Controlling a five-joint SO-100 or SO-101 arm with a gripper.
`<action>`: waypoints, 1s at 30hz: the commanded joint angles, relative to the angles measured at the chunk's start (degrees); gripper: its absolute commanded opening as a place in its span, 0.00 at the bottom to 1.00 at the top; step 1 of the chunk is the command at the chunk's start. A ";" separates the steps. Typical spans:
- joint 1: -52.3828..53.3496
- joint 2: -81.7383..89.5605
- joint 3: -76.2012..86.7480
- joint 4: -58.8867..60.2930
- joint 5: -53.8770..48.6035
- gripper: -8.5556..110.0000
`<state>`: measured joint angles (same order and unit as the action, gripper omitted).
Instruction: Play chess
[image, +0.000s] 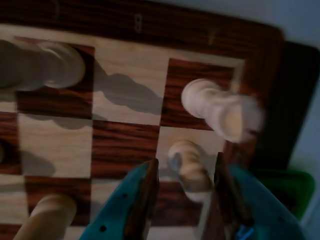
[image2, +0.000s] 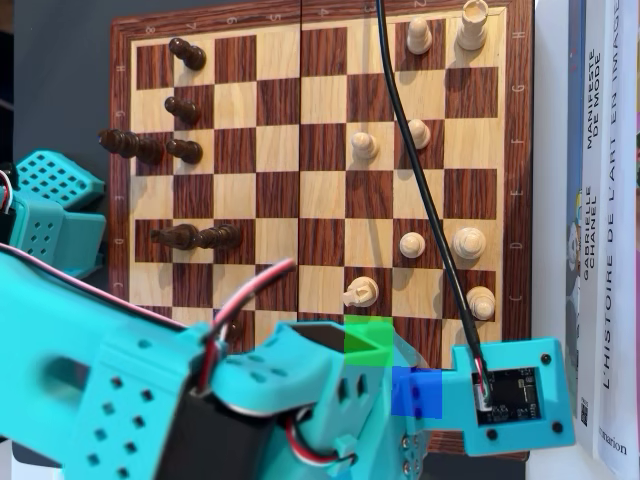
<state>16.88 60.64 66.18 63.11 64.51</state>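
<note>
Hand (image: 186, 172) part open, fingers straddling a light pawn (image: 189, 170) in the wrist view; not yet closed on it, holding nothing; same pawn (image2: 359, 292) in the overhead view stands near the board's bottom edge, just above the arm. Chessboard (image2: 320, 30) mid-game: dark pieces (image2: 183, 150) thinned out along the left side, light pieces (image2: 468, 242) scattered on the right half, a rook (image2: 473, 22) in the top right corner. Judgement: move only at the grasp stage; closing, lifting and placing are left. Books (image2: 600, 200) stand off the right edge.
</note>
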 joint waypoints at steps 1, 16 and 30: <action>0.53 0.00 -3.69 -0.26 0.00 0.22; 2.20 -0.18 -3.78 -0.44 -0.18 0.21; 2.99 1.05 -3.87 -0.53 -0.18 0.21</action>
<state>18.90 59.77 65.57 63.11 64.51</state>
